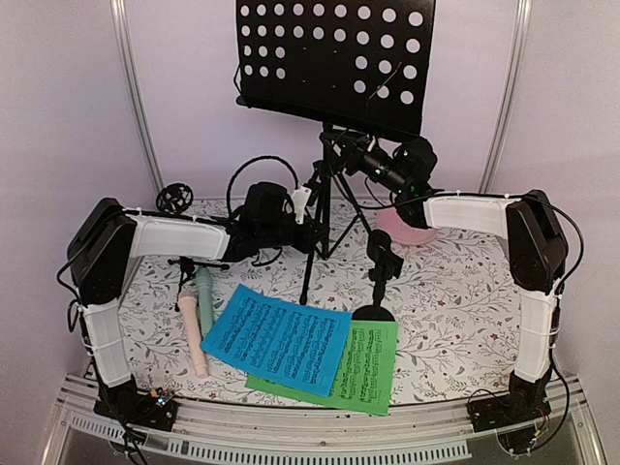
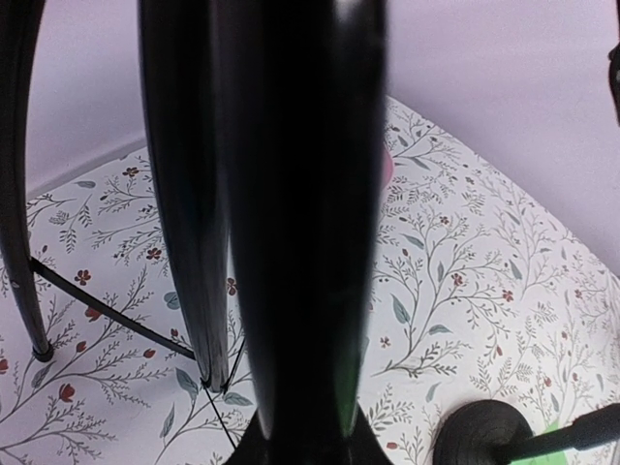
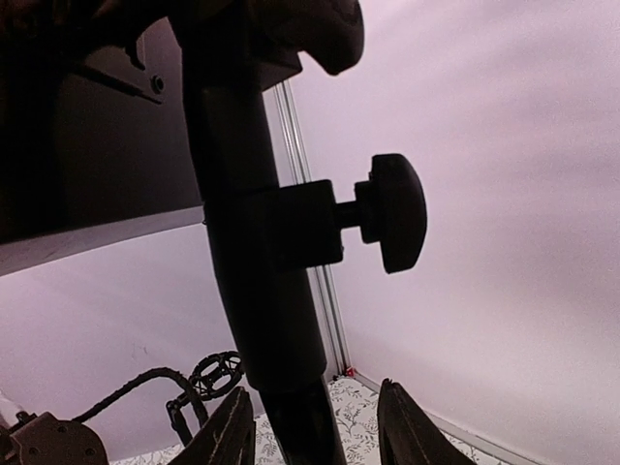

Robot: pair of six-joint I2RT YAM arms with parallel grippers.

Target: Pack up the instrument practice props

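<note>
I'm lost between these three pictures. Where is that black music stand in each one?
Top external: the music stand stands at the back centre, with its perforated desk at the top and its tripod below.
Left wrist: its pole fills the middle, blurred and very close.
Right wrist: the pole runs up left of centre, and its clamp knob sticks out to the right.
Shared landmark: the floral tablecloth.

site: robot lab booth | cues: lilac walls (image 1: 58, 97), metal frame rails (image 1: 136, 97) (floral tablecloth (image 1: 455, 300))
</note>
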